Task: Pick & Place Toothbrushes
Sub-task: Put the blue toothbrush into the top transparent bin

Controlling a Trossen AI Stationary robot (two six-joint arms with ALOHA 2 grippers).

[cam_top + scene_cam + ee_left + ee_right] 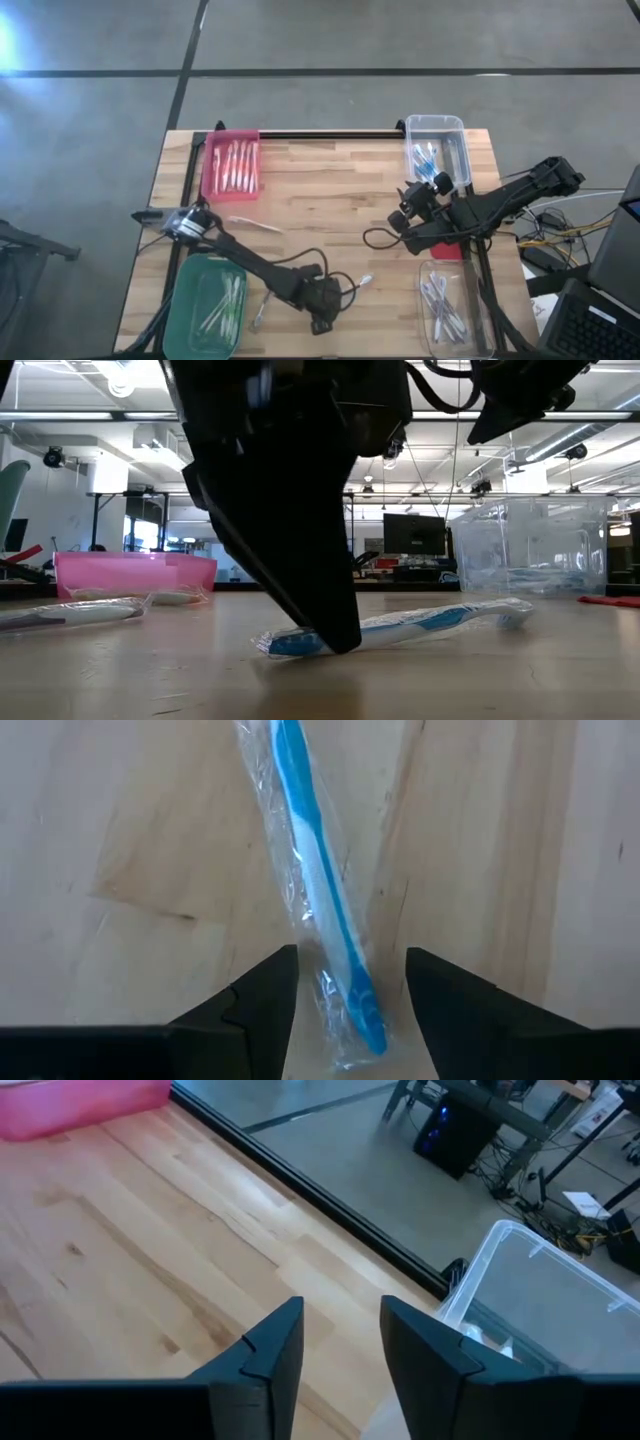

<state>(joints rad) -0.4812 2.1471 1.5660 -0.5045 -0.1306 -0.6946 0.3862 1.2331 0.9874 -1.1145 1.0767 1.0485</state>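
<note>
Bright, even overhead light; glare at upper left; blurred near arm (290, 510).

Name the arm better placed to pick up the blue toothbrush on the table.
Left. The left gripper is down at the table, open fingers straddling the blue toothbrush. The right gripper hangs empty beside the clear bin.

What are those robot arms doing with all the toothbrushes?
They are sorting toothbrushes into bins. The left gripper is down at the table with its jaws open around a wrapped blue toothbrush, not yet squeezing it. The right gripper hangs beside the clear bin with open, empty jaws. More brushes lie in the pink bin and green bin.
</note>
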